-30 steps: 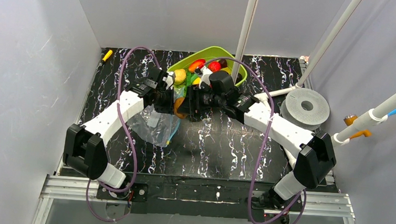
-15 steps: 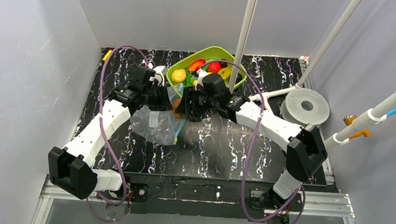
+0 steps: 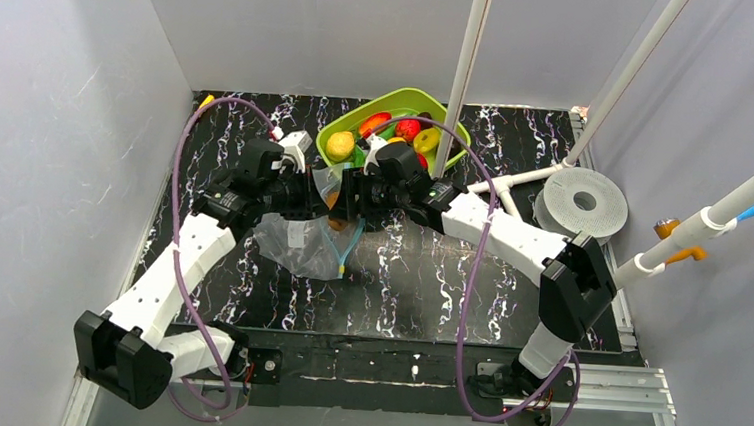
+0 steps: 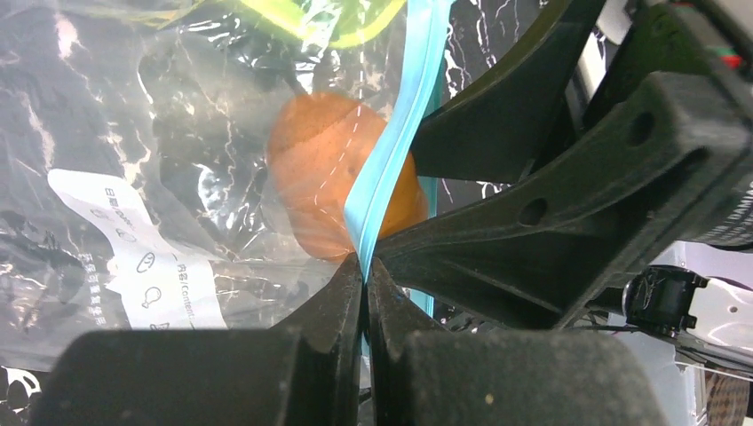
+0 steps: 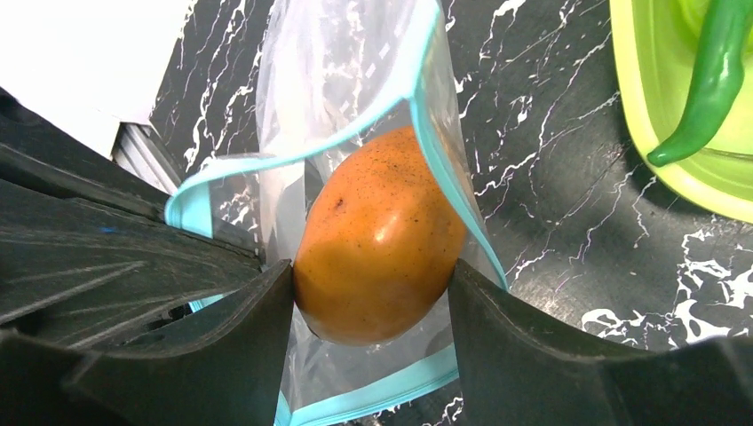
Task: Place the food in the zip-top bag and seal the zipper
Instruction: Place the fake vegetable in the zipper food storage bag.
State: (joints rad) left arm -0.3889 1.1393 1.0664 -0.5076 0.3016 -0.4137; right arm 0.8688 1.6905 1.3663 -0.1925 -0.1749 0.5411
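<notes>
Since 1.0 s ago, the left arm's elbow has swung outward toward the near-left corner. Both wrists have shifted slightly left, still beside the lime-green tray [image 3: 400,106].

Left end effector [image 4: 364,266]: fingers pressed together, pinching the blue-teal zipper [image 4: 404,133]. Whether 1 lip or both are clamped cannot be determined.

Right end effector [image 5: 373,293]: closed on 1 orange fruit [image 5: 377,240], a finger on each side. The fruit sits in the mouth of the zip-top bag [image 3: 295,247], with the teal edge arching behind it and crossing below it. Whether film lies between the pads and the fruit is unclear.

From above, both end effectors meet over the tabletop [image 3: 429,277] just beside the tray and hide the fruit almost wholly. The bag's body droops onto the tabletop. Its white label [image 4: 151,266] shows small print, partly cut off by the left finger.

The remaining food [image 3: 341,145] lies in the tray, partly screened by the right wrist and a white pole [image 3: 463,69]. 1 green pepper [image 5: 710,80] rests against the tray's wall, its top cut off by the frame edge.
</notes>
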